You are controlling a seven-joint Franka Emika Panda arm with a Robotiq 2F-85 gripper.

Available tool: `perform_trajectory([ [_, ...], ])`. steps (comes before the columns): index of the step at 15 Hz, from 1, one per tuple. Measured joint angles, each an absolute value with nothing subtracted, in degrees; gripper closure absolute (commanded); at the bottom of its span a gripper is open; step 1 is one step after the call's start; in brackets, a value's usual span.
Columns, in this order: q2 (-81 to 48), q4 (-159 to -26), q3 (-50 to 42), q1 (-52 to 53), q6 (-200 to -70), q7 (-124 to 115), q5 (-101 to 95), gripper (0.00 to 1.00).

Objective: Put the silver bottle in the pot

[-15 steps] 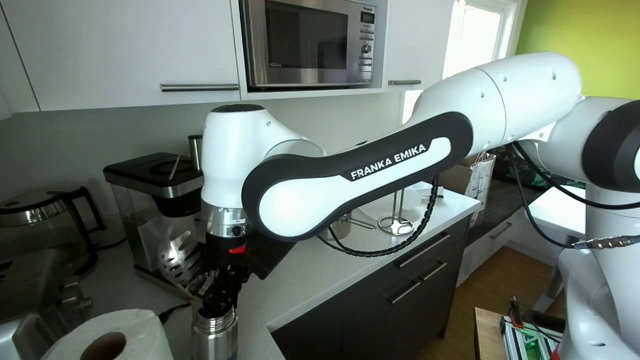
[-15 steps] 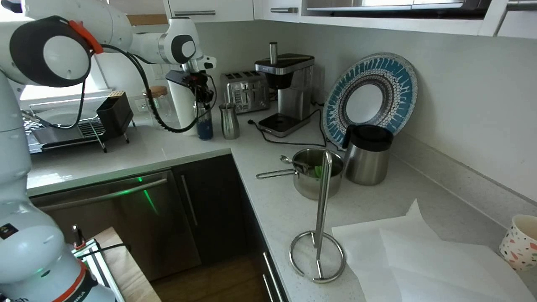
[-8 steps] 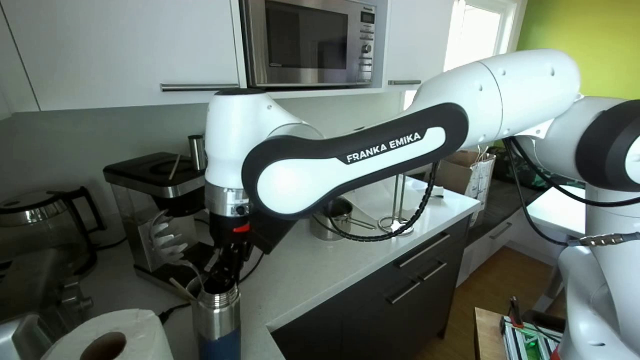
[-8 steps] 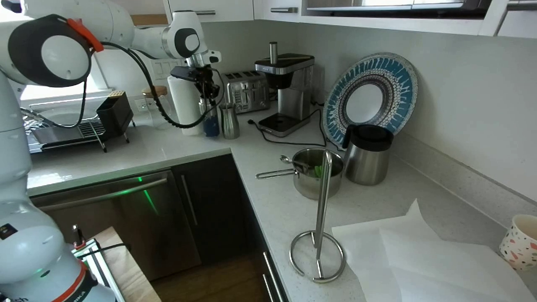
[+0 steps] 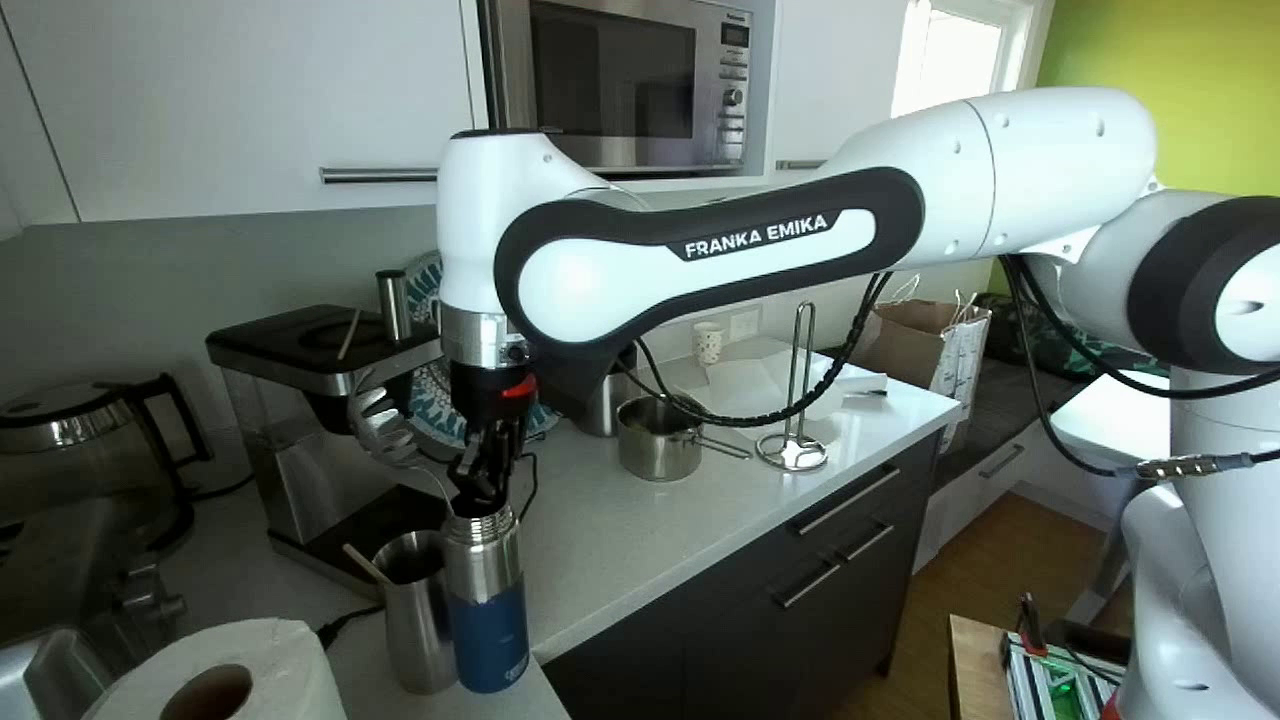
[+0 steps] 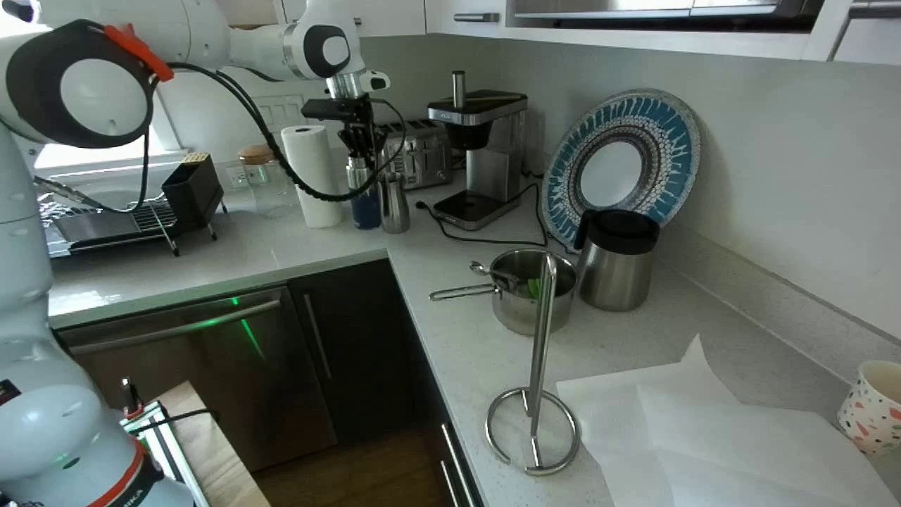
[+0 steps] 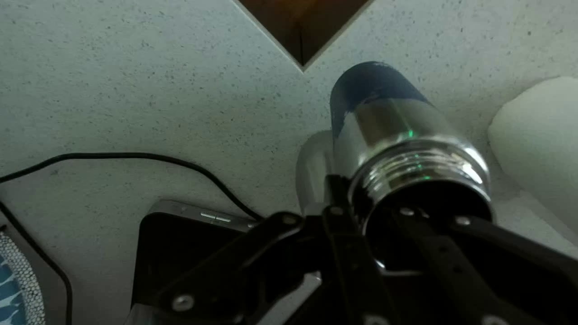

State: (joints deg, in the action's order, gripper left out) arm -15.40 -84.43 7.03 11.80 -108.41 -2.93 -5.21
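Observation:
The silver bottle, with a blue lower part and an open threaded neck, shows in both exterior views (image 5: pixel 490 630) (image 6: pixel 366 208) and in the wrist view (image 7: pixel 393 126). My gripper (image 5: pixel 485 495) is at its mouth, and in the wrist view (image 7: pixel 368 201) one finger is outside the rim and the other reaches into the mouth, its tip hidden. It is shut on the bottle's rim. I cannot tell whether the bottle's base touches the counter. The low steel pot (image 5: pixel 660 455) (image 6: pixel 524 313), with a wire handle, stands farther along the counter; a spoon and something green are inside it.
A steel cup (image 5: pixel 415 615) (image 6: pixel 394 204) with a utensil stands close beside the bottle. A paper towel roll (image 5: pixel 290 670) and coffee maker (image 5: pixel 300 430) are near. A dark-lidded steel jug (image 6: pixel 619 274) stands behind the pot; an upright wire stand (image 6: pixel 538 394) is in front of it.
The arm has risen and the gripper and bottle have moved together, toward the pot in both exterior views. The steel cup has shifted slightly and the slotted utensil has moved with the bottle.

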Motion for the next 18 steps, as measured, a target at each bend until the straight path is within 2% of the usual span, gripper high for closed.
perform_trajectory([
  [6,-14.37,-85.96,3.75,9.47,-109.12,-0.91,-12.44,0.96],
  [7,-14.40,-86.73,2.65,8.88,-110.90,-2.53,-13.67,0.85],
  [9,-14.51,-87.77,1.08,7.36,-111.77,-5.52,-13.85,0.85],
  [10,-14.53,-87.89,0.83,6.85,-111.77,-5.82,-13.85,0.96],
  [18,-15.23,-84.45,-3.37,4.14,-109.21,-8.21,-18.21,0.96],
])
